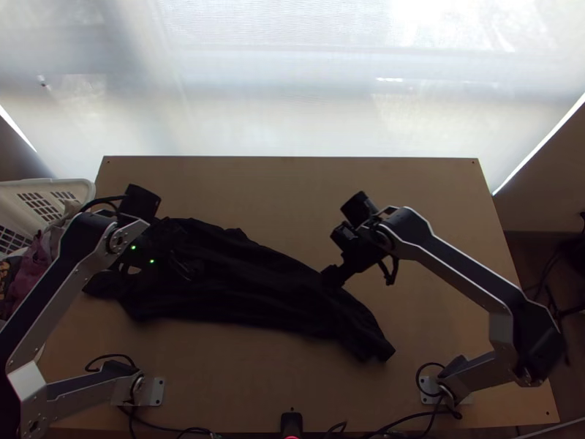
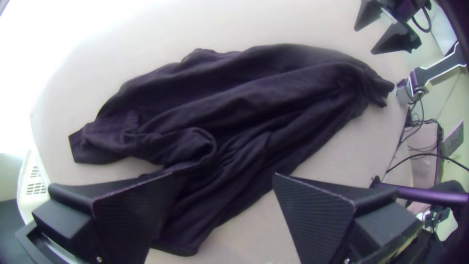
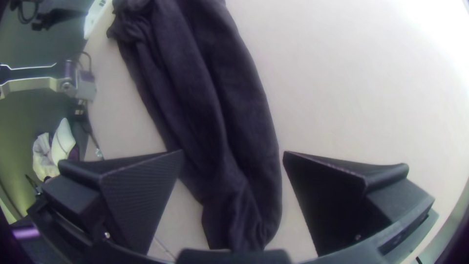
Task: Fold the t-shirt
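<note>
The left wrist view bares rumpled folds of the black t-shirt [image 2: 254, 107], bunched lengthwise across the table [image 1: 292, 190], where the spread left gripper [image 1: 183, 267] blocks the top view; the right gripper [image 1: 333, 276] is spread too, a white basket [image 1: 44, 181] beyond the left arm

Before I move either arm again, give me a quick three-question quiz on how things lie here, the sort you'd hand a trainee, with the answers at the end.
1. True or false: the left pincer and the right pincer both stand open.

2. Pick one. The dark t-shirt on the table lies:
a) folded into a neat square
b) bunched lengthwise, with creases
c) rolled into a tight ball

3. Fill in the blank: in the top view, the white basket is at the table's ____ side.

Key: 1. True; 2. b; 3. left
</note>
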Motion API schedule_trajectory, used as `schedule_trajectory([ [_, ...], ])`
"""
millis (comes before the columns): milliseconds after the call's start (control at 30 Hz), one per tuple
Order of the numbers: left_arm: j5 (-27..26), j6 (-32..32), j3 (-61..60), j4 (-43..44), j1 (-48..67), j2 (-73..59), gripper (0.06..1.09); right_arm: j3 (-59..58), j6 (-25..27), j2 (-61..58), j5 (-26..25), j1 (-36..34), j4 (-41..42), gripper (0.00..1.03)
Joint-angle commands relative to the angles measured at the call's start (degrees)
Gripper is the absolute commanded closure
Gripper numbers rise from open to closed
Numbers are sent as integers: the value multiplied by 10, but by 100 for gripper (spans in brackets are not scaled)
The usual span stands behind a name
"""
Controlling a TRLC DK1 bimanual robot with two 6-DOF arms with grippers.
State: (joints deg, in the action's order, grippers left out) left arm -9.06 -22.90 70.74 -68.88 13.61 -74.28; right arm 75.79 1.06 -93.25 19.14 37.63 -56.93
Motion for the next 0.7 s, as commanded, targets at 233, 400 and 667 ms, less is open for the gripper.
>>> schedule_trajectory([
  [233,48,-9,-130,11,-64,121,11,82,-19,-156,4,51,129,19],
  [400,75,-15,-167,13,-51,150,11,96,-19,-200,3,57,163,23],
  [667,76,-17,-187,16,-53,172,11,124,0,-256,2,54,189,23],
])
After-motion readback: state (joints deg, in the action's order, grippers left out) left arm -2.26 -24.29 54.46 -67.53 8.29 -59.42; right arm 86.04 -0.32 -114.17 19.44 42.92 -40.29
